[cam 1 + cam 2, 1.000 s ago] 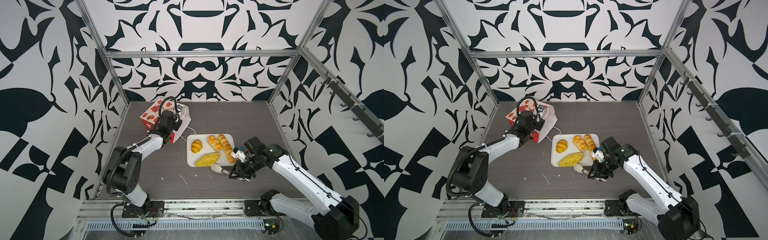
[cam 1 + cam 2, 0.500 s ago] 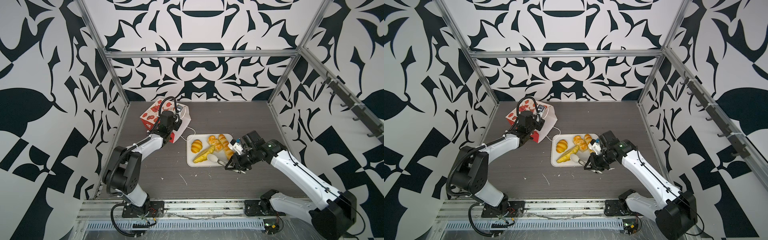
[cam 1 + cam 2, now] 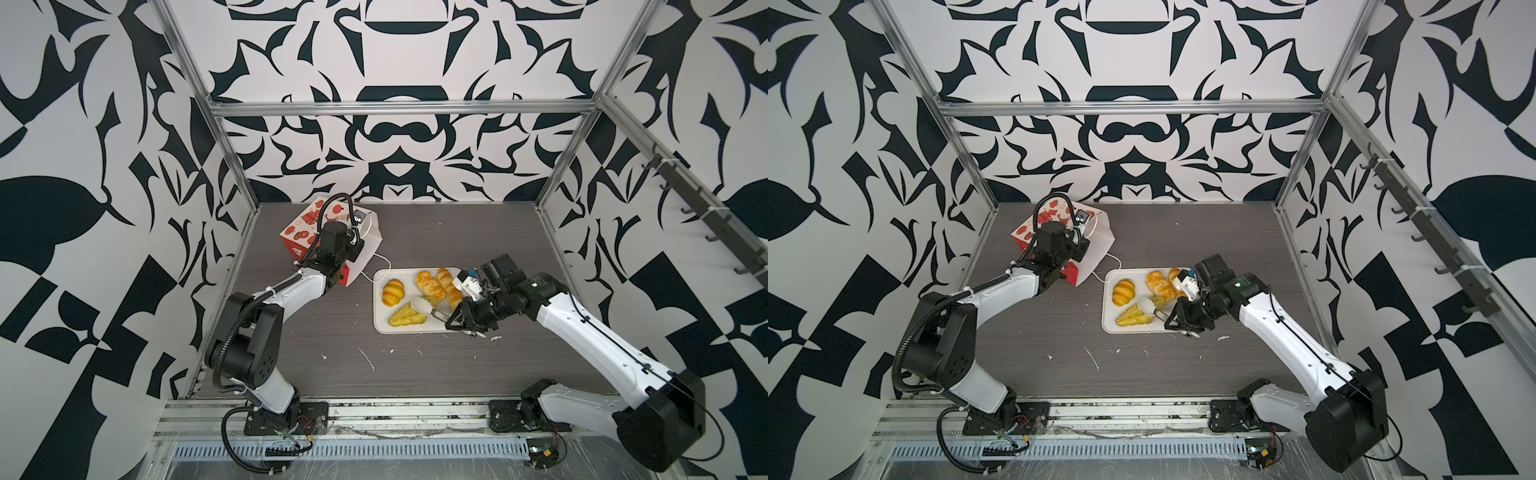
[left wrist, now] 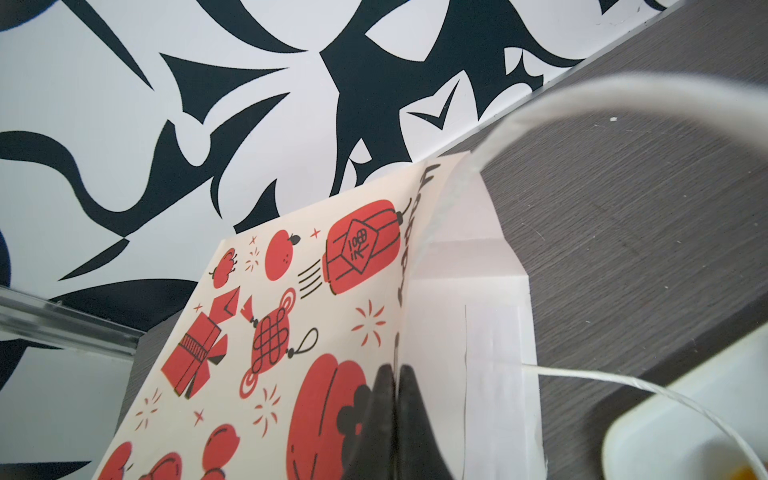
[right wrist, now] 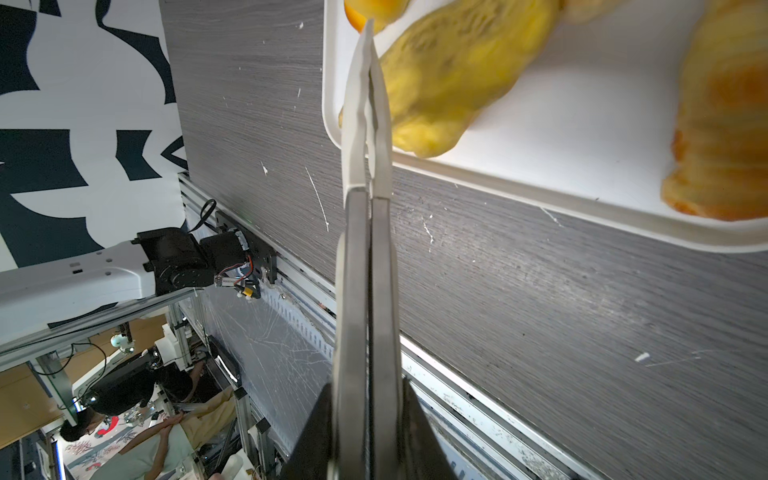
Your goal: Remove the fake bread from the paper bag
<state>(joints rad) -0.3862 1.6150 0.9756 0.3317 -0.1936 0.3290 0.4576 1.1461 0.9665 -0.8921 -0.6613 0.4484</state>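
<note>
1. The right gripper (image 5: 368,399) is clamped tight on the handles of a pair of metal tongs with white tips (image 5: 368,249). The tongs' blades are pressed together, and nothing shows between them.
2. In both top views the white tips sit at the end of a pale yellow ridged pastry (image 3: 405,319) at the front of the white rectangular tray (image 3: 380,324). Whether they touch it cannot be told.
3. The right arm reaches in from its front-right base. Its long white forearm slants toward the middle, and its wrist is bent down over the tray's front right corner.
4. The left gripper (image 4: 392,374) has its black fingers closed flat on a folded edge of the tall paper bag (image 4: 291,311), which is white with red cartoon prints.
5. That bag lies on its side at the back left of the dark grey wood-grain table (image 3: 436,365). Its white mouth faces the tray, and a white string handle (image 3: 380,259) trails just beside the tray's back corner.
6. The left arm is folded at the elbow, its forearm stretches back, and its wrist is over the bag.
7. The fake bread (image 3: 392,291) seen is four glossy golden pieces, all on the tray.
</note>
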